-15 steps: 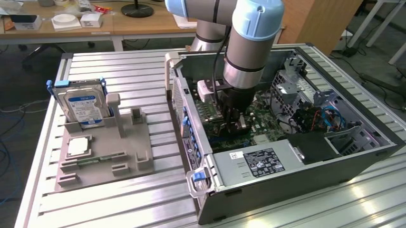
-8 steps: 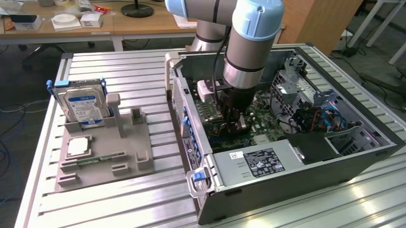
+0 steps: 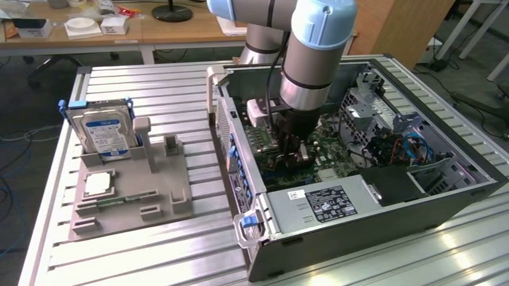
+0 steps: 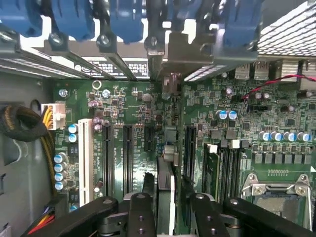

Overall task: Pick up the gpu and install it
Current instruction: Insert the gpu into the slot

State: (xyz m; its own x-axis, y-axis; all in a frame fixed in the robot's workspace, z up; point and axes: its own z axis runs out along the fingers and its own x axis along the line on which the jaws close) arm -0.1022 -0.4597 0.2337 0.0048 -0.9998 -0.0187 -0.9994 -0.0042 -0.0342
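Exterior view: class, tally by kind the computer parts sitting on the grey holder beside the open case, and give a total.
On the grey holder:
Hard drive, standing upright: 1
Processor chip, lying flat: 1
RAM stick, lying flat: 1
Total: 3

You get even, bright room light; glare streaks the aluminium table (image 3: pixel 469 250) at the exterior view's lower right. In the wrist view the blue latches (image 4: pixel 74 19) along the top blur.
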